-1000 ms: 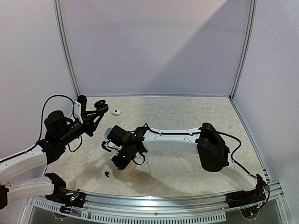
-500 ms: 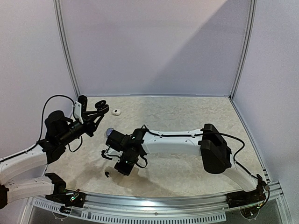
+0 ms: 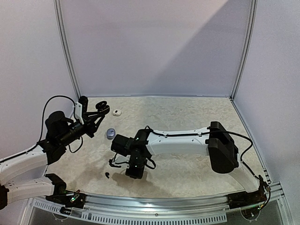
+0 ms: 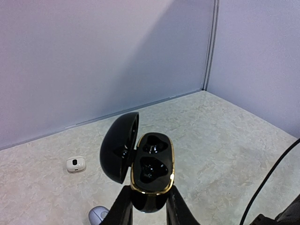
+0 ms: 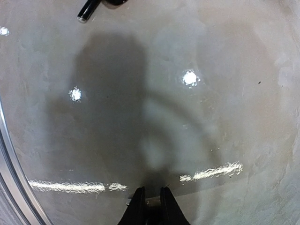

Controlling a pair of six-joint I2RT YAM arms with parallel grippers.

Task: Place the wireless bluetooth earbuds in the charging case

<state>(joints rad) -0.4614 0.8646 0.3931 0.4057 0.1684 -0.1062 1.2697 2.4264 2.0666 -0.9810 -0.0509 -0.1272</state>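
My left gripper (image 4: 147, 206) is shut on the black charging case (image 4: 151, 164), which has a gold rim. Its lid (image 4: 119, 145) is swung open to the left and the two dark glossy wells face up. From above, the case (image 3: 101, 109) is held over the table's back left. One black earbud (image 3: 108, 176) lies near the front rail and shows at the top edge of the right wrist view (image 5: 89, 9). My right gripper (image 5: 150, 199) points down at bare table right of it (image 3: 133, 172). A thin gap shows between its fingers, with nothing in it.
A white earbud (image 3: 117, 112) case lies near the back wall and appears again in the left wrist view (image 4: 76, 164). A silvery-grey earbud (image 3: 111, 133) case rests between the arms (image 4: 99, 214). The metal front rail (image 3: 154, 202) runs close below the right gripper.
The right arm has swung away from the silvery-grey earbud case toward the front rail, uncovering it, and its fingers have parted slightly. The left arm and case have not moved.
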